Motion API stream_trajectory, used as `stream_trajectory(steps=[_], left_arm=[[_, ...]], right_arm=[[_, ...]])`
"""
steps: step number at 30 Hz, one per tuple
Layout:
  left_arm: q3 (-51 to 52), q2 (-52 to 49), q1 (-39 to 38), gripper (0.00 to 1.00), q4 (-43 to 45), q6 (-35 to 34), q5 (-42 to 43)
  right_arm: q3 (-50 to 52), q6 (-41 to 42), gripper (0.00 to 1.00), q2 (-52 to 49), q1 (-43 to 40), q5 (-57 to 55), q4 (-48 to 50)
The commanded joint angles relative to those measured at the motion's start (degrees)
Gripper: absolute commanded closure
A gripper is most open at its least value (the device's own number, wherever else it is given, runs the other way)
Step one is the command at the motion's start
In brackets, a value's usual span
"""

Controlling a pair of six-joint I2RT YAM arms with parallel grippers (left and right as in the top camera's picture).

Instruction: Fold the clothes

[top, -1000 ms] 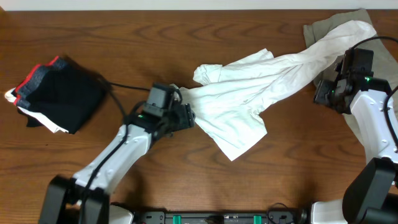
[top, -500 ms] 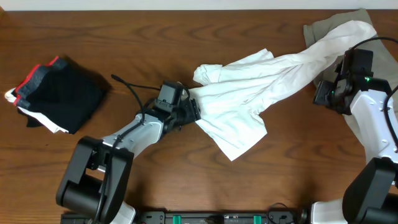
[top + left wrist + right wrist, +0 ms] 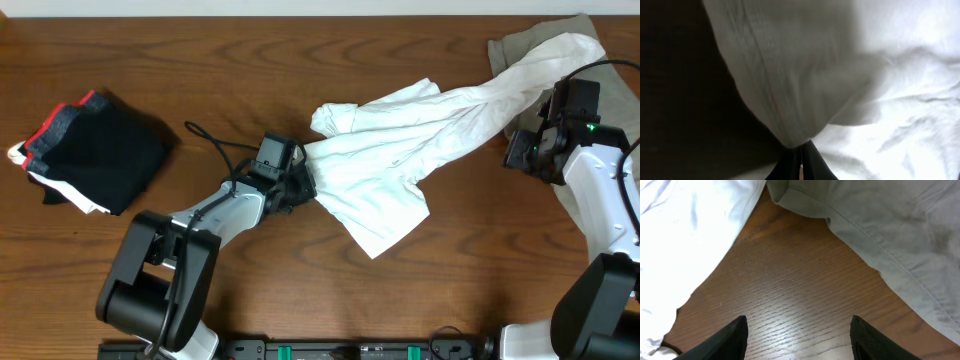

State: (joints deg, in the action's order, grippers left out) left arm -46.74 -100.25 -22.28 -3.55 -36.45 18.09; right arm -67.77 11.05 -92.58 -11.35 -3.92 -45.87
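Observation:
A crumpled white shirt (image 3: 400, 140) lies from the table's middle up to the far right. My left gripper (image 3: 305, 183) is at the shirt's left edge. In the left wrist view its fingers (image 3: 801, 150) are pinched together with a fold of the white shirt (image 3: 815, 75) bunched at their tips. My right gripper (image 3: 520, 150) hovers at the right, open, beside the shirt's long end. In the right wrist view its fingertips (image 3: 797, 330) stand wide apart over bare wood, with the white shirt (image 3: 685, 230) on the left and a beige garment (image 3: 890, 240) on the right.
A beige garment (image 3: 520, 45) lies under the shirt's end at the far right corner. A folded stack of dark clothes (image 3: 95, 150) with red and white edges sits at the left. A black cable (image 3: 215, 145) loops off the left arm.
My left gripper slid right onto the shirt's left edge and closed on the fabric. The right arm has not moved.

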Motion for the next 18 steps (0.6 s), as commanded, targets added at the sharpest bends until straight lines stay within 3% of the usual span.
stream_trajectory(steps=[1, 10, 18], left_arm=[[0.5, 3.8, 1.0, 0.94, -2.3, 4.5, 0.2], [0.5, 23.1, 9.4, 0.94, -20.3, 6.4, -7.7], [0.6, 27.2, 15.1, 0.94, -27.9, 9.2, -4.4]], right_arm=[[0.1, -1.5, 0.36, -0.3, -0.7, -0.8, -0.2], [0.1, -1.5, 0.36, -0.3, -1.6, -0.8, 0.0], [0.1, -1.5, 0.36, -0.3, -1.9, -0.8, 0.1]])
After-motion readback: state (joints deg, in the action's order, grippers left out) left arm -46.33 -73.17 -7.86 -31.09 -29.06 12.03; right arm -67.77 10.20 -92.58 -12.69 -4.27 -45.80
